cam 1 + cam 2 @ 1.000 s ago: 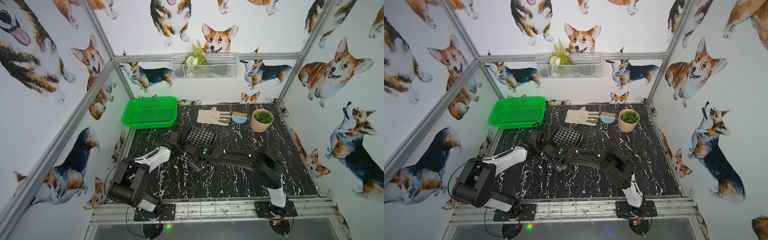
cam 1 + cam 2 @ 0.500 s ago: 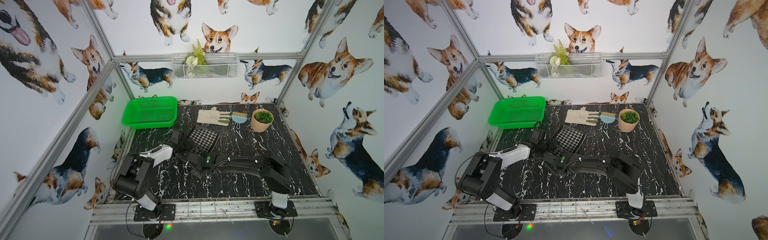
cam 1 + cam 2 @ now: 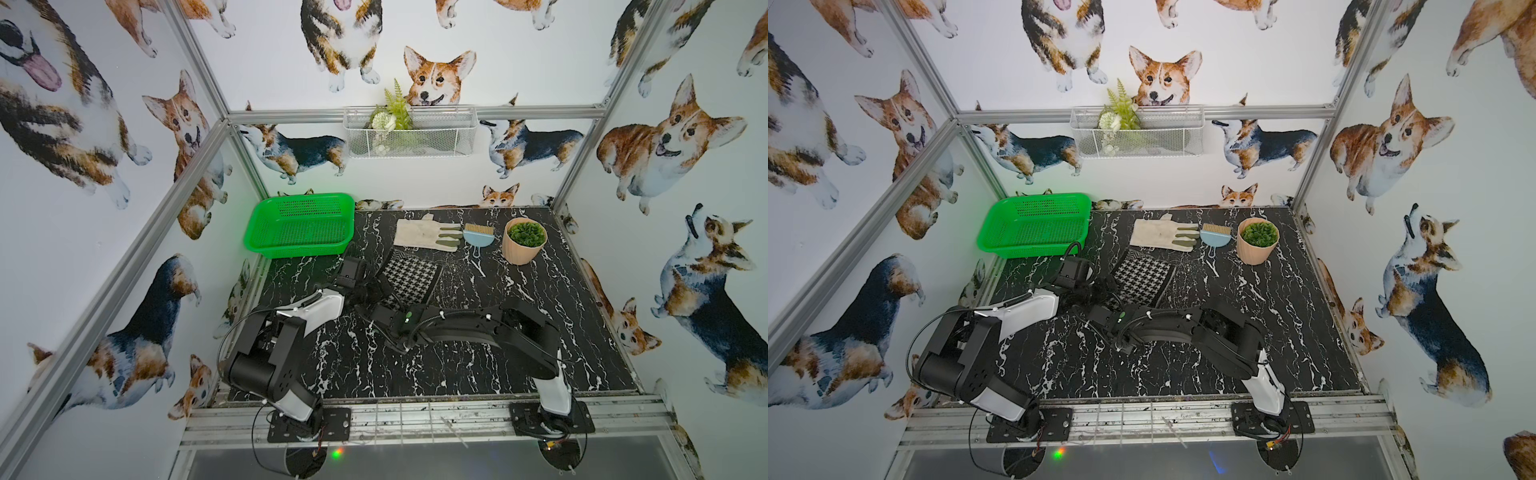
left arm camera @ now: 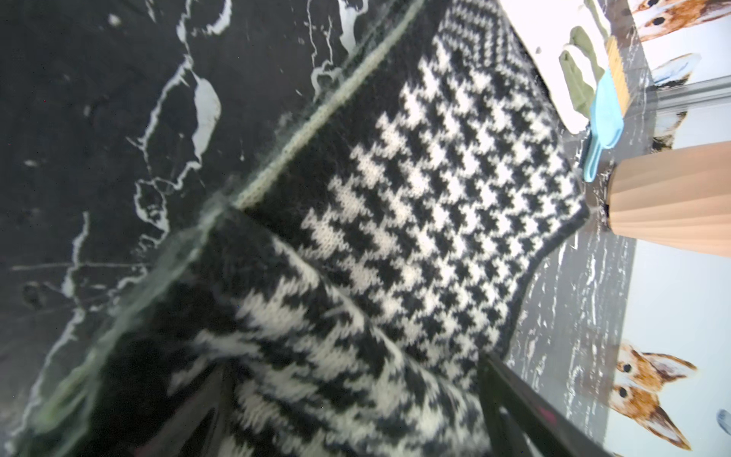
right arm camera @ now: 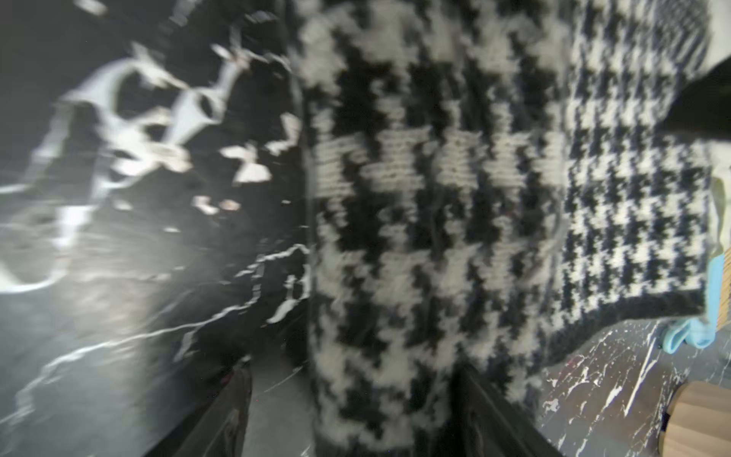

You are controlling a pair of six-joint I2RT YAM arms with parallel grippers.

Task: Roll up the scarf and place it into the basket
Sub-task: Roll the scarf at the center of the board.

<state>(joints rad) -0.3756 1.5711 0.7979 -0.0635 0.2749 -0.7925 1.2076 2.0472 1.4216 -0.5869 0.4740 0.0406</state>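
The scarf (image 3: 411, 278) lies mid-table, houndstooth face up, with a zigzag strip at its far end. Its near-left end is rolled into a thick roll (image 4: 316, 356), also seen close and blurred as the roll (image 5: 395, 237). My left gripper (image 4: 356, 415) is open and straddles that roll, one finger on each side. My right gripper (image 5: 356, 411) is open too, with the roll against one finger and a gap at the other. In both top views the two grippers (image 3: 372, 291) (image 3: 1098, 293) meet at the scarf's near-left end. The green basket (image 3: 299, 249) (image 3: 1030, 249) stands empty at the far left.
An off-white glove (image 3: 419, 235), a small blue brush (image 3: 478, 239) and a peach plant pot (image 3: 523, 245) line the back of the table beyond the scarf. A white wire basket (image 3: 409, 133) hangs on the back wall.
The right wrist has drawn back a little toward the front edge, and more of the flat houndstooth part shows. The left arm's elbow is bent about as before.
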